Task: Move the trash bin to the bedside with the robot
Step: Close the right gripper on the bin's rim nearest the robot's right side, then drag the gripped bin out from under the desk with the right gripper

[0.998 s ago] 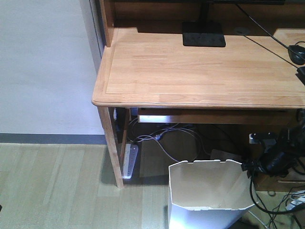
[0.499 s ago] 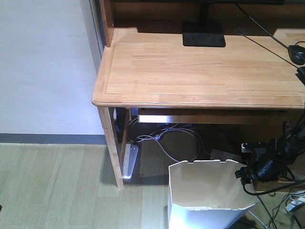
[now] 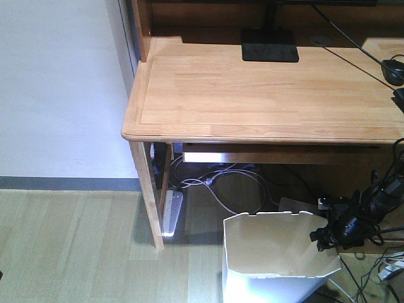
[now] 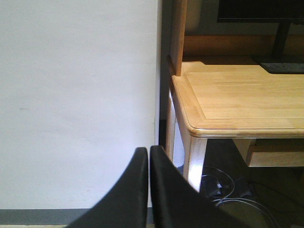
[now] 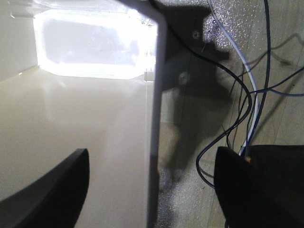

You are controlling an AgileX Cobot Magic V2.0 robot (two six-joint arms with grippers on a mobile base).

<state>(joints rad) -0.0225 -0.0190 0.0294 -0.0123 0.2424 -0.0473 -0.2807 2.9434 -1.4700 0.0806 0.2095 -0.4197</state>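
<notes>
The right gripper (image 5: 152,152) had dropped within the past second to the right-hand rim of the trash bin (image 3: 278,252), jaws apart and straddling its wall, one finger inside and one outside. The bin stood on the floor before the desk (image 3: 265,88), with no bed in view. A grasp looked imminent. The left gripper (image 4: 148,152) hung with jaws together.

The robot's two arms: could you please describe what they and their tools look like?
The right arm is slim and black, trailing looping black cables, with a small pale block near its black tool. The left tool shows two smooth, matte black fingers that taper to rounded tips. No markings are visible.
</notes>
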